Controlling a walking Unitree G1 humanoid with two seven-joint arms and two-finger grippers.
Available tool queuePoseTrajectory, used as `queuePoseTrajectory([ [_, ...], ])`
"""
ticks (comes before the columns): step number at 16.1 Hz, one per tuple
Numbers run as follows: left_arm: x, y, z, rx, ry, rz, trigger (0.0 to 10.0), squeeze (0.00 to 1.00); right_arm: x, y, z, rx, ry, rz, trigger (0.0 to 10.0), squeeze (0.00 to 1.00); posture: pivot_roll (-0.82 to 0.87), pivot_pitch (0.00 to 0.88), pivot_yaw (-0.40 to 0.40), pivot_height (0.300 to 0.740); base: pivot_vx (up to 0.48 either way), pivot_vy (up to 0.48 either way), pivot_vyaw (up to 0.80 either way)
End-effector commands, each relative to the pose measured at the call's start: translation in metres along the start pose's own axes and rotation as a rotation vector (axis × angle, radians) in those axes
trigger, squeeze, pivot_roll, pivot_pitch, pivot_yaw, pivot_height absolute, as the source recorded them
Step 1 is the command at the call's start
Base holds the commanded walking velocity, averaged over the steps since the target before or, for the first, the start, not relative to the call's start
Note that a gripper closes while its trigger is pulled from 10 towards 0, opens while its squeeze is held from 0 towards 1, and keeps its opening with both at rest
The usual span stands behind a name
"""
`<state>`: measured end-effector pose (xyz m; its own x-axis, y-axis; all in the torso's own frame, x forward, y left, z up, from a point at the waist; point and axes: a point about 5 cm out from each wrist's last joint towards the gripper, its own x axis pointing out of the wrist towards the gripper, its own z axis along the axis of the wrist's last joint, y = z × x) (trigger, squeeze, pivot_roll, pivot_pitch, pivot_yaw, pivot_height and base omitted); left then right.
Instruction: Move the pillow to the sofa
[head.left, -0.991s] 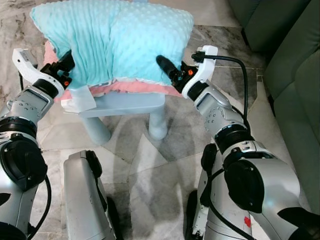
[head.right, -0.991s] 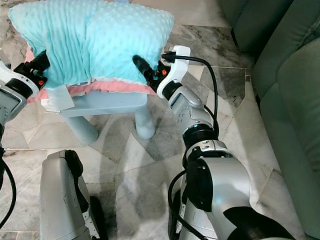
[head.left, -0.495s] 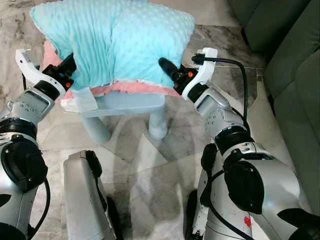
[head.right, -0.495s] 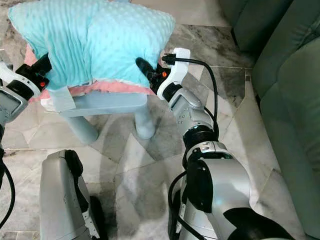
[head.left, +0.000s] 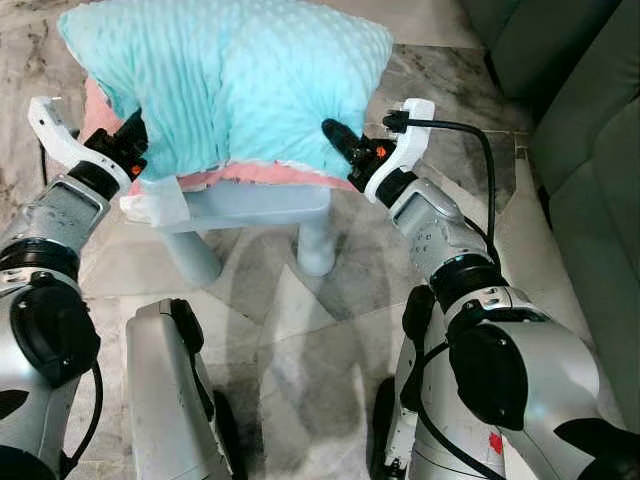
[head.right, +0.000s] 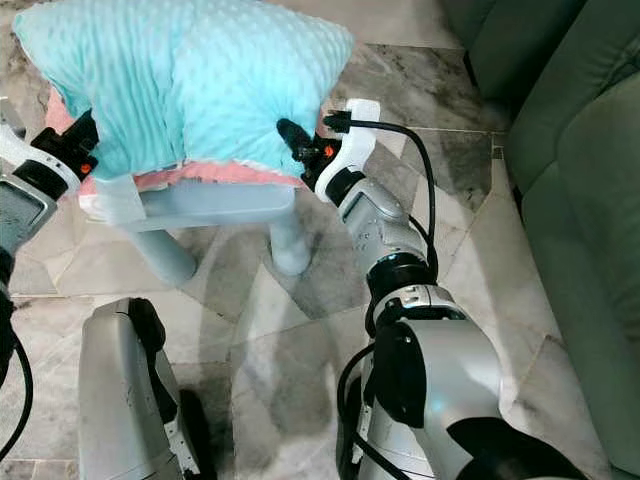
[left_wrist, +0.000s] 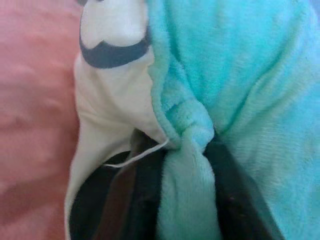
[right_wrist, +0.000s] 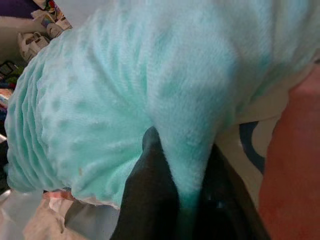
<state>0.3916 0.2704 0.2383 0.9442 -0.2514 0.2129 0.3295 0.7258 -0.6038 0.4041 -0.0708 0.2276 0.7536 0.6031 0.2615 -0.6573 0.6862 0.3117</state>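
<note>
A turquoise pillow (head.left: 225, 85) rested on a pale blue stool (head.left: 250, 215) standing on the marble floor (head.left: 300, 330), with a pink cushion (head.left: 265, 175) showing beneath it, as the robot reached in from both sides. The left gripper (head.left: 133, 135) sat at the pillow's left lower edge, and in the left wrist view its dark fingers (left_wrist: 145, 200) were closed on a bunched fold of the turquoise fabric beside a white patch of cloth (left_wrist: 117, 100). The right gripper (head.left: 340, 140) met the pillow's right lower corner, and in the right wrist view its fingers (right_wrist: 147, 195) pinched a tongue of the plush cover between them. A white tag or cloth (head.left: 155, 205) hung off the stool's left front edge. The green sofa (head.left: 590, 170) stood to the robot's right, well apart from the stool. A black cable (head.left: 470, 135) looped from the right wrist over the arm.
</note>
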Motion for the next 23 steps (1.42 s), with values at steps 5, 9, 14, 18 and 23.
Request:
queuePoseTrajectory([
  [5,0.011,-0.019,-0.005,0.183,-0.011,-0.117,0.0,0.0,-0.003,0.003,0.011,-0.227,0.01,0.098,0.0,0.0,-0.08,0.196,-0.047,0.39,0.0,0.0,0.0],
  [9,0.012,-0.018,-0.008,0.18,-0.055,-0.097,0.0,0.0,-0.008,-0.002,0.012,-0.293,0.008,0.083,0.0,0.0,-0.08,0.137,-0.046,0.39,0.0,0.0,0.0],
  [14,0.001,-0.009,-0.023,0.272,-0.193,0.008,0.0,0.0,-0.044,-0.018,0.006,-0.399,-0.076,-0.026,0.0,0.0,-0.1,0.0,-0.029,0.39,0.0,0.0,0.0],
  [18,-0.011,-0.014,-0.071,0.298,-0.201,0.018,0.0,0.0,-0.073,-0.02,-0.013,-0.497,-0.074,-0.093,0.0,0.0,-0.14,0.0,0.008,0.39,0.0,0.0,0.0],
  [23,-0.04,-0.013,-0.123,0.258,-0.153,0.123,0.0,0.0,-0.108,-0.029,-0.023,-0.52,-0.043,-0.229,0.0,0.0,-0.14,0.0,0.002,0.39,0.0,0.0,0.0],
])
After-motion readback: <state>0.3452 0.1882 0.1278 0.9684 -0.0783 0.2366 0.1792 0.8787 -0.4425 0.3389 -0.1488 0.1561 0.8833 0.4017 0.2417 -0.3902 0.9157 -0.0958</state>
